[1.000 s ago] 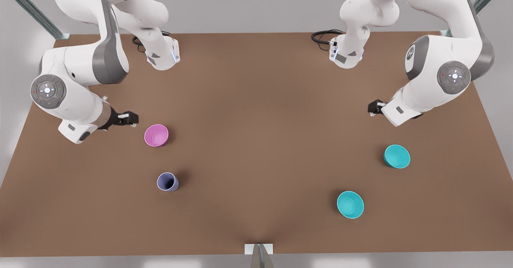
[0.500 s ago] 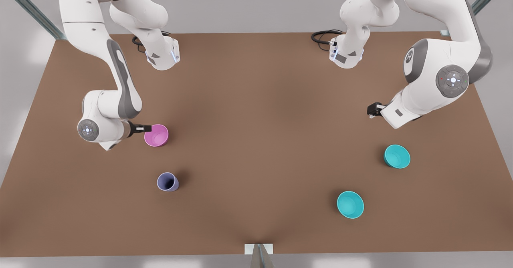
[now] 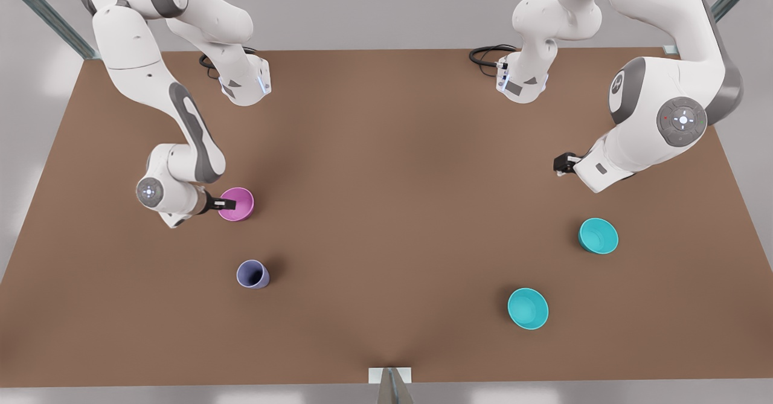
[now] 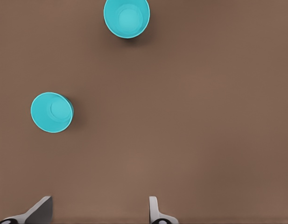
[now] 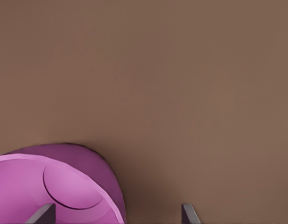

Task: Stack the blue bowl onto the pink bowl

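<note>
With its fingers spread astride the pink bowl's point(image 3: 237, 203) rim, the right gripper point(image 3: 221, 203) may tip it, while the left gripper point(image 3: 563, 163) waits open, empty above the table point(image 3: 386, 150), apart from the blue bowl point(image 3: 598, 235).

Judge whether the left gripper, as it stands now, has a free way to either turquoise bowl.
Probably yes. The left gripper hangs open above bare table, and both blue bowls stand apart with nothing between. The right gripper is far off at the pink bowl.

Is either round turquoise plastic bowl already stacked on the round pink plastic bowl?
No. Both turquoise bowls sit on the brown table, far from the pink bowl.
</note>
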Controlling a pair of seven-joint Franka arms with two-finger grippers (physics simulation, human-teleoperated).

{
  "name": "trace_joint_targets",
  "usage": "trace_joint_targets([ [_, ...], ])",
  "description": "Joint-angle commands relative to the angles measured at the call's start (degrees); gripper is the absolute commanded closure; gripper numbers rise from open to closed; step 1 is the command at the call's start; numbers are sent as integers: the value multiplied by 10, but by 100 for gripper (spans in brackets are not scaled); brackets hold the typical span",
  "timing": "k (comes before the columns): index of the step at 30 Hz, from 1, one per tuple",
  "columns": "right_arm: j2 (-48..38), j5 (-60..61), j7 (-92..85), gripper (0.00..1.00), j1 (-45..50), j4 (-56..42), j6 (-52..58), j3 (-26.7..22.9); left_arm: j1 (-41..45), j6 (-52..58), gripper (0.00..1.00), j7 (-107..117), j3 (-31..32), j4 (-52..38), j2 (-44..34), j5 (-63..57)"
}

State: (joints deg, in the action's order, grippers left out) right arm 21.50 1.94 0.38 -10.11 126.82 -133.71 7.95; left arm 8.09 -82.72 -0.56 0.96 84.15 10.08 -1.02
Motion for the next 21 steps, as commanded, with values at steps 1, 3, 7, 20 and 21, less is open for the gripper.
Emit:
trace_joint_targets([
  [1, 5, 1, -4, 0, 0, 1, -25, 1, 0, 5, 0, 0, 0, 0, -1, 0],
  [3, 9, 1, -5, 2, 0, 1, -23, 2, 0, 5, 0, 0, 0, 0, -1, 0],
  [7, 11, 0, -14, 79, 0, -10, -2, 4, 0, 5, 0, 0, 0, 0, -1, 0],
  [20, 17, 236, 181, 79, 149, -164, 71, 119, 0, 5, 0, 0, 0, 0, 0, -1],
  [21, 42, 235, 277, 79, 199, -201, 57, 117, 0, 5, 0, 0, 0, 0, 0, -1],
])
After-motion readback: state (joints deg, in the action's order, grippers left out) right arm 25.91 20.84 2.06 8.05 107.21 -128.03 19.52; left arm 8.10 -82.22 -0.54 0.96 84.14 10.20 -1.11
